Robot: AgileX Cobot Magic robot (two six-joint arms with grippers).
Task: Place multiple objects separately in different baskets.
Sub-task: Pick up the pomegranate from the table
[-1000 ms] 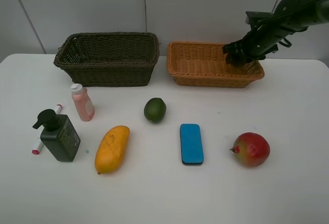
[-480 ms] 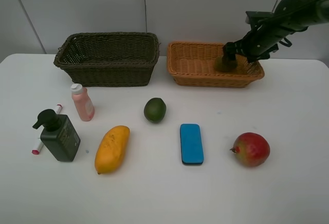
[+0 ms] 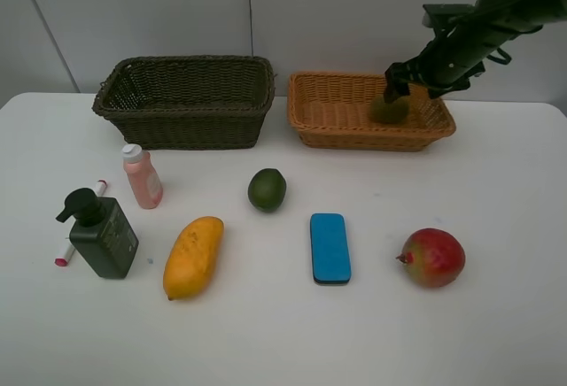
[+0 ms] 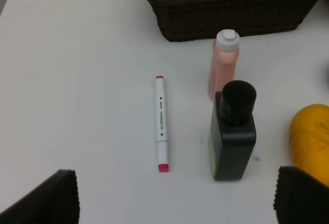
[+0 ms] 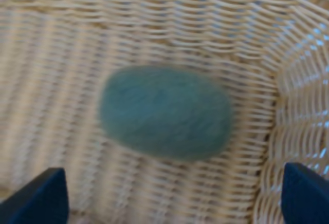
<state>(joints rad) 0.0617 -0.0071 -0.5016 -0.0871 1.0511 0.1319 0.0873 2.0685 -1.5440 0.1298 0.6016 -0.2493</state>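
Note:
The brown kiwi [image 3: 388,109] lies loose in the orange-tan basket [image 3: 337,119]; it also shows in the right wrist view [image 5: 164,112]. My right gripper [image 3: 400,78] is open just above it and empty. The dark basket [image 3: 184,101] stands to the left. On the table lie the lime [image 3: 267,189], yellow-orange mango [image 3: 193,256], blue eraser [image 3: 330,247], red-green mango [image 3: 432,257], pink bottle [image 3: 142,175], pump bottle [image 3: 100,233] and marker [image 3: 66,252]. My left gripper [image 4: 175,198] is open above the marker [image 4: 161,123] and pump bottle [image 4: 234,129]; it is outside the exterior view.
The white table [image 3: 496,200] ends at a grey wall behind the baskets. The pink bottle [image 4: 224,62] stands close to the dark basket's front wall [image 4: 231,13]. The yellow-orange mango [image 4: 311,136] lies beside the pump bottle.
My right gripper opened and let the kiwi drop into the orange-tan basket, then lifted slightly up and back. The other objects have not moved.

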